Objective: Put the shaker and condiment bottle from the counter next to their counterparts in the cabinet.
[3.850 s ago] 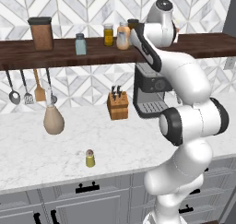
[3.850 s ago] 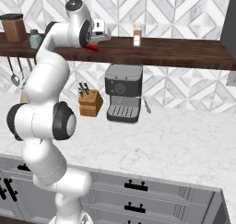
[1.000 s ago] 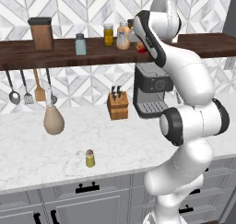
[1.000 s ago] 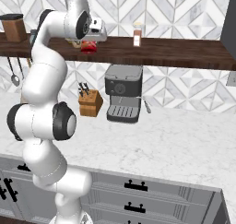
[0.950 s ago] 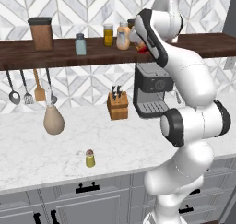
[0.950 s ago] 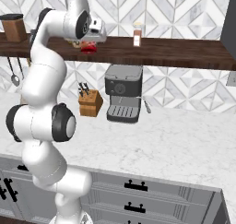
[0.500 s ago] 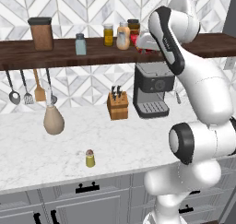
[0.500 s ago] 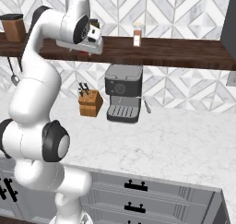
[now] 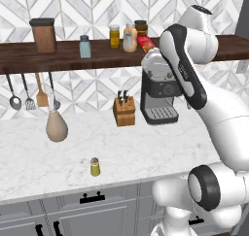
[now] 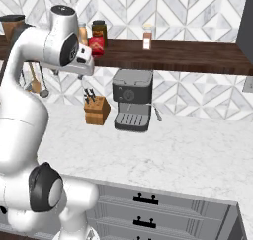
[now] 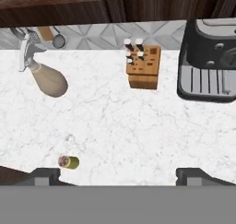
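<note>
Table (image 9: 146, 147), white marble: lying wide and well below the claw, carrying a coffee machine (image 9: 158, 92), a knife block (image 9: 124, 111) and a tan vase (image 9: 56, 127).

Cabinet (image 9: 63, 60), the long dark wooden shelf: running along the wall a little above the claw.

Claw (image 11: 117, 174): hanging in front of the shelf edge and looking straight down at the table. Its two tips are standing wide apart with nothing between them; it is holding nothing.

Condiment bottle (image 10: 96, 46), the flat red one: lying on the shelf just above and behind the claw, beside a cream-orange bottle (image 9: 129, 38) and near two jars. This half of the job is looking done.

Shaker (image 9: 95, 166), yellow-green with a pinkish cap: sitting on the table near the front edge, well below the claw and off to one side in the hand view. It is untouched.

Its likely counterpart, a pale blue shaker (image 9: 84, 46), is waiting further along the shelf from the claw.

Judgement: roughly halfway. Left to do: drop to the table, take the shaker, lift it to the shelf beside the blue one.
</note>
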### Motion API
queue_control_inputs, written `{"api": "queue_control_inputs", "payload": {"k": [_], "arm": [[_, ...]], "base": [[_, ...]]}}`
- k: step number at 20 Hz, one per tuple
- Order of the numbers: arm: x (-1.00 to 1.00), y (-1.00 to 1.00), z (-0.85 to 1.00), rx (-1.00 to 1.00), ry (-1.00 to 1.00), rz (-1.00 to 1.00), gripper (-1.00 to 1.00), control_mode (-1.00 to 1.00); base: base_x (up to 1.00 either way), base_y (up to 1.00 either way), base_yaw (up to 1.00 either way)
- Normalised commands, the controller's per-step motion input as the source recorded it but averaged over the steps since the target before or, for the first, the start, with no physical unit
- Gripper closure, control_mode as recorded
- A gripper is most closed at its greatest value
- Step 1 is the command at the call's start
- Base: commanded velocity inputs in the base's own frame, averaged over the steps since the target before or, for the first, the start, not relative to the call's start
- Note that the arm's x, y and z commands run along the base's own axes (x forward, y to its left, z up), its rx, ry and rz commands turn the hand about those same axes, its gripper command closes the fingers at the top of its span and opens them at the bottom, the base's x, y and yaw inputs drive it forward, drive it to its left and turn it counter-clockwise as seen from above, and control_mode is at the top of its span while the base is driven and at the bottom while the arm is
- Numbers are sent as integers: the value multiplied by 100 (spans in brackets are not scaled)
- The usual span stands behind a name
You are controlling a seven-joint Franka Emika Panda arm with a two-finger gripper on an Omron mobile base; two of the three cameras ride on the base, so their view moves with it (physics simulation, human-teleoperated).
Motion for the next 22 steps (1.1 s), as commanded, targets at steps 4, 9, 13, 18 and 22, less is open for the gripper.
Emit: {"api": "queue_control_inputs", "payload": {"k": [4,9,13,18,22], "arm": [[-69,57,-28,-2,0,6,-100,-100],[-42,48,-15,4,2,4,-100,-100],[-25,38,-14,10,6,2,-100,-100],[-26,41,-19,6,7,2,-100,-100],[-40,49,-42,0,5,3,-100,-100]], "base": [[0,0,0],[0,0,0],[0,0,0],[0,0,0],[0,0,0]]}}
